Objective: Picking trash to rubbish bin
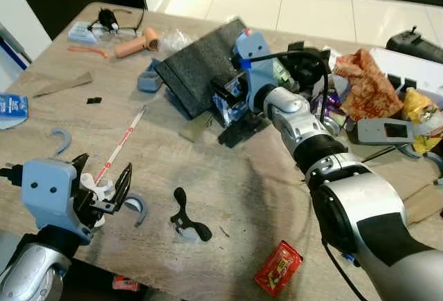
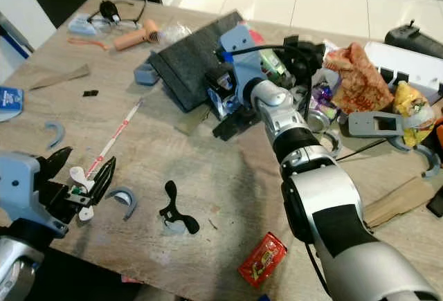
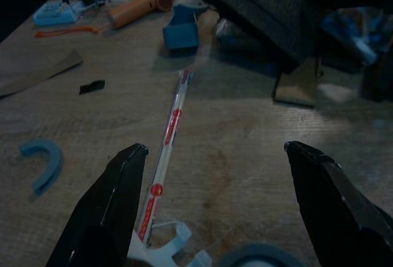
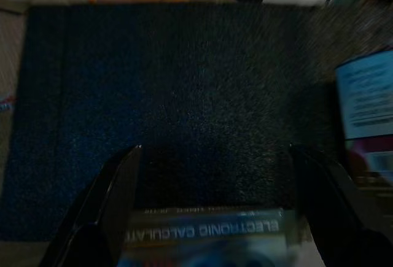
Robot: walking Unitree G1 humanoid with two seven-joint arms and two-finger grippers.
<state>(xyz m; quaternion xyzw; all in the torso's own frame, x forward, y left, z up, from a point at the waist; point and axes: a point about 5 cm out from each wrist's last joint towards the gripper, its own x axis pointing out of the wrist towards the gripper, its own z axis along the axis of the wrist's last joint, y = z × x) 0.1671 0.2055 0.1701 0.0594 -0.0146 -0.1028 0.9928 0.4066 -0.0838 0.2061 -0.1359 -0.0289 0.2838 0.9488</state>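
Your left gripper has its fingers spread wide, nothing between them, low over the near edge of the wooden table. A white plastic clip lies just under the fingers, at the near end of a long straw in a red-printed wrapper that runs away toward the far side. Beside the clip sits a grey-blue C-shaped piece, and further right a black forked part.

Your right gripper is also open, its fingers on either side of a boxed item whose label reads "ELECTRONIC CALCULAT…" (the rest is too dark to read). Just beyond it lies a dark foam slab, propped at a tilt.

Other trash lies apart: a red sachet near the front edge, and a crumpled orange-red bag among clutter on the right.
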